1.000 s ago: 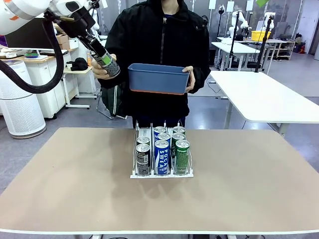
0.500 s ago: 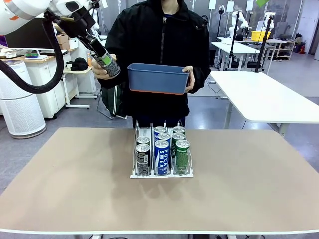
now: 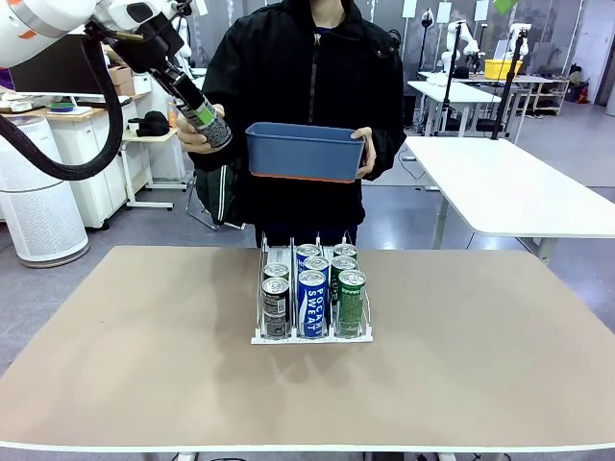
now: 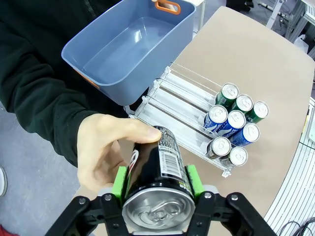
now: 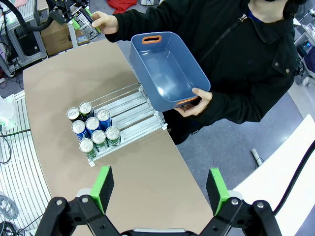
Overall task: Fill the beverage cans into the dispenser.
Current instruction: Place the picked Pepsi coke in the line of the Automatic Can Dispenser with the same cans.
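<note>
My left gripper [image 4: 156,181] is shut on a dark patterned beverage can [image 4: 158,167], held high above the table's far left corner [image 3: 205,117]. A person's hand [image 4: 106,147] grips the same can from the far side. The dispenser [image 3: 261,288], a clear three-lane rack, stands mid-table and holds several cans [image 3: 311,288]: dark ones in the left lane, blue in the middle, green on the right. Looking down from high above the table, my right gripper [image 5: 160,189] is open and holds nothing, with the dispenser [image 5: 129,109] far below it.
The person stands at the far edge and holds an empty blue bin [image 3: 306,152] in the other hand, above the back of the dispenser. The tan table [image 3: 461,346] is bare on both sides of the rack.
</note>
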`<state>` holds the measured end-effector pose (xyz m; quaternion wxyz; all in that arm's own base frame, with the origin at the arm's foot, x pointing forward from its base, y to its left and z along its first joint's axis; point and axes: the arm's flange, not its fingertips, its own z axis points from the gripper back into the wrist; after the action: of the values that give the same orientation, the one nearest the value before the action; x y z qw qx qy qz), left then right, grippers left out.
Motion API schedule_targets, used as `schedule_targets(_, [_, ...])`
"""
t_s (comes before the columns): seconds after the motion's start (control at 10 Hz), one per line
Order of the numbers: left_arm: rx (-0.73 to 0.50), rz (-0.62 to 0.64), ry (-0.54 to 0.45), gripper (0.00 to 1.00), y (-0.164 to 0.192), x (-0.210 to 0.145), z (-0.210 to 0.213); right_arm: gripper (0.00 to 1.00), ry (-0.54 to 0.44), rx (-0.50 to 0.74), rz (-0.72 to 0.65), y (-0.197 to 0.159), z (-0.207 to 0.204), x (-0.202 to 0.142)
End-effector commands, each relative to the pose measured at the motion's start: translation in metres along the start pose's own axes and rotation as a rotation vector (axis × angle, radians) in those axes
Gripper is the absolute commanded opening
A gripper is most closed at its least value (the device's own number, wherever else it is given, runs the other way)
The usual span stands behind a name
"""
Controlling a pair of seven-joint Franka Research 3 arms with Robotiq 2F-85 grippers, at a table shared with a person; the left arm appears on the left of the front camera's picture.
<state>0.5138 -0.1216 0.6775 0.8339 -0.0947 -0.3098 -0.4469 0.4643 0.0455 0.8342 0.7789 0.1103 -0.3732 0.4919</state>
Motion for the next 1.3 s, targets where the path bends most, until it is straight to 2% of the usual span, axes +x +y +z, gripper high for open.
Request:
schedule_targets(0.0, [0.006,-0.002,0.003,0.45,0.0012,-0.0010,0.0016,1.00,0.011,-0.005,0.005,0.0003,-0.0001,-0.0002])
schedule_targets(1.2, [0.006,-0.002,0.003,0.45,0.0012,-0.0010,0.0016,1.00,0.011,-0.005,0.005,0.0003,-0.0001,-0.0002])
